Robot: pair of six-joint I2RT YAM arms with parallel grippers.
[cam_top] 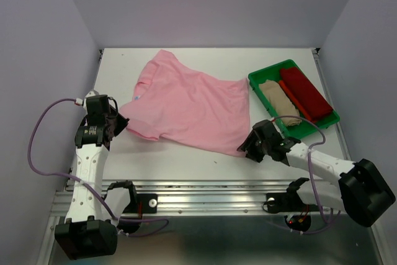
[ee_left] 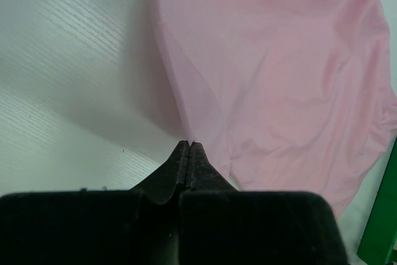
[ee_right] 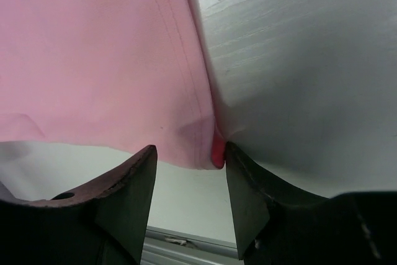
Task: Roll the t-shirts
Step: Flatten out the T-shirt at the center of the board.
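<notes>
On my screen: one white table (cam_top: pixel 186 159), two arms, one green tray (cam_top: pixel 259 79) and four t-shirts. The pink t-shirt (cam_top: pixel 192 107) is the big one, one only, spread open across the middle of the table with its neckline toward the far left and its hem toward the near right, its right edge just beside the tray's near corner. The tray sits at the far right and holds the other three, one beige t-shirt, one bright red t-shirt and one dark red t-shirt (cam_top: pixel 305 94), all rolled and lying side by side, touching.

Left arm (cam_top: pixel 87 172) runs up the left side of the table from its base, wrist turned in toward the shirt. Left gripper (cam_top: pixel 121 122) sits at the sleeve on the shirt's left edge; from the wrist camera the left gripper (ee_left: pixel 188 147) has its jaws pressed together with a thin fold of pink cloth (ee_left: pixel 279 91) pinched at the very tips and tented up to them.

Right arm (cam_top: pixel 322 166) lies low along the near edge, stretched leftward from its base. Right gripper (cam_top: pixel 245 147) meets the shirt's near right hem corner. In its own view the right gripper (ee_right: pixel 189 153) stands parted, and the hem corner (ee_right: pixel 111 60) hangs down between its two fingers (ee_right: pixel 127 190), nothing clamped
</notes>
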